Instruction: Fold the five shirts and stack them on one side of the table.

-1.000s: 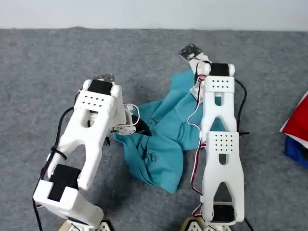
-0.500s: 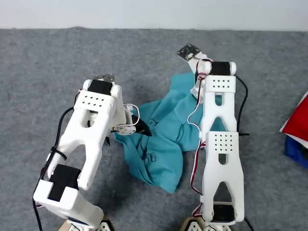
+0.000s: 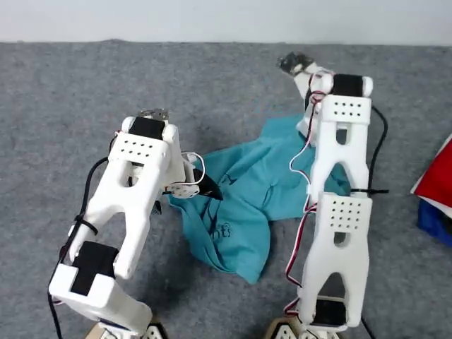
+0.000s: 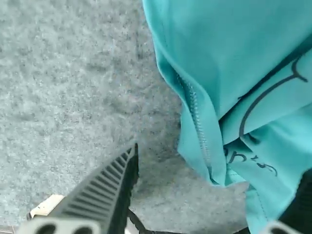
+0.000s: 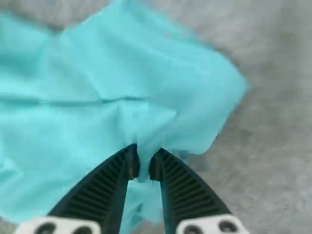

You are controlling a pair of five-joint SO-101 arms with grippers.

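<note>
- red-and-blue cloth stack [image 3: 434, 194] at edge of grey felt counter [image 3: 70, 92], well apart from arms
- right tool [image 5: 143, 165] clamps a fold of crumpled teal fabric shirt [image 3: 236, 212]
- left tool [image 4: 219, 185] spread wide around its hem

Left arm [image 3: 134, 205] bent, leaning inward; left gripper [image 4: 219, 165] low, jaws wide apart. Right arm [image 3: 335, 205] stretched forward; right gripper [image 5: 145, 158] pinched onto teal fabric shirt [image 5: 122, 87].

High cam fixed overhead, looks down the table [image 3: 63, 85] from the 6 o'clock side toward the wall [image 3: 212, 18] at 12, whole workspace in frame; both wrist cams sit very close, facing down onto the teal shirt [image 3: 233, 212] at centre, shared by all three views.
</note>
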